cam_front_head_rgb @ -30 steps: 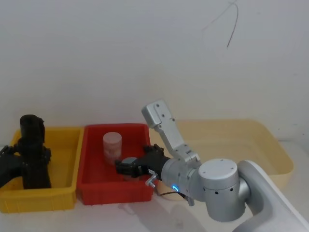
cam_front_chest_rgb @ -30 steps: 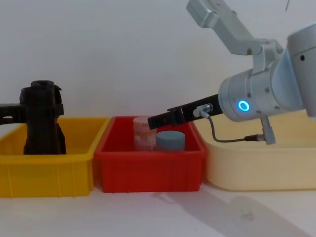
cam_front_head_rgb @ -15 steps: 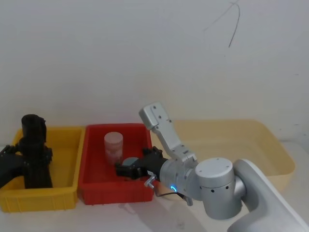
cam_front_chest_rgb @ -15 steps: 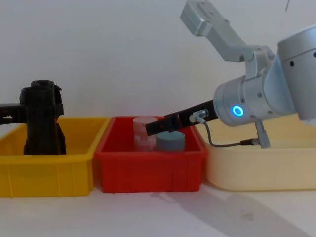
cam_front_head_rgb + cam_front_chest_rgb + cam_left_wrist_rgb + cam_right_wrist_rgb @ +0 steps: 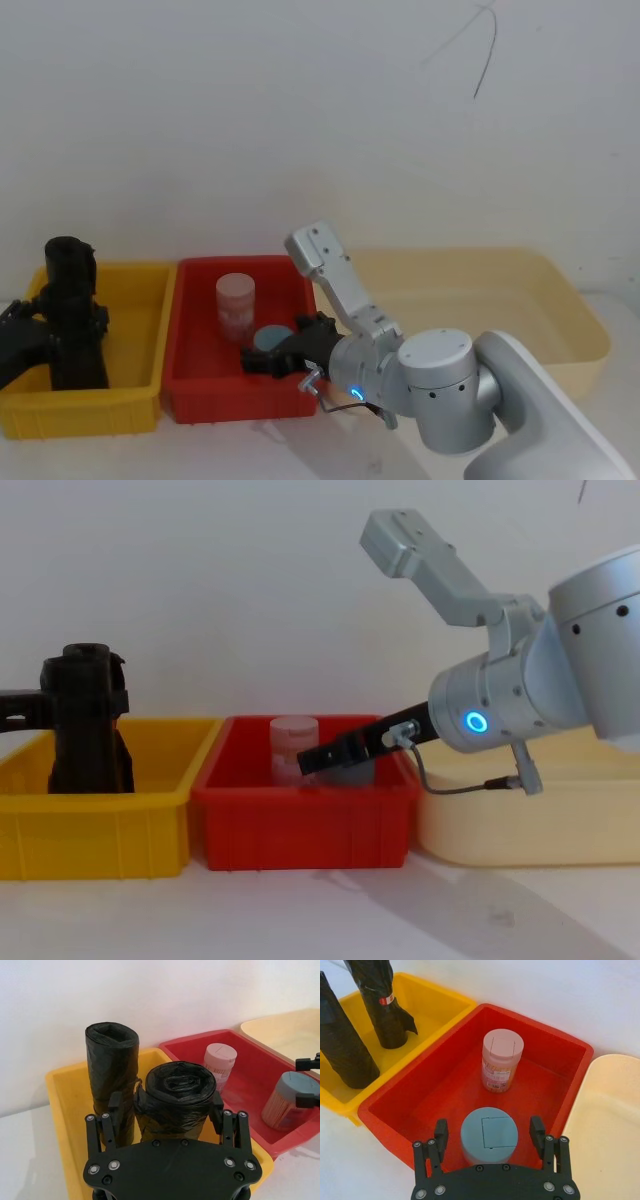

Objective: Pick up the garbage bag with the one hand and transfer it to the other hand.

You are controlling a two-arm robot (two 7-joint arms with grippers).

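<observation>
The garbage bag (image 5: 172, 1085) is straddled upright in the yellow bin (image 5: 65, 1105) by the released left pincer (image 5: 166, 1101). The right pincer (image 5: 488, 1126) is held released over a grey jar (image 5: 489, 1137). Clenching, then lifting, is judged needed.

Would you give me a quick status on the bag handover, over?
Left gripper open, straddling the garbage bag, upright in yellow bin. Right gripper open at grey-lidded jar in red bin. Second black roll close beside the bag.
</observation>
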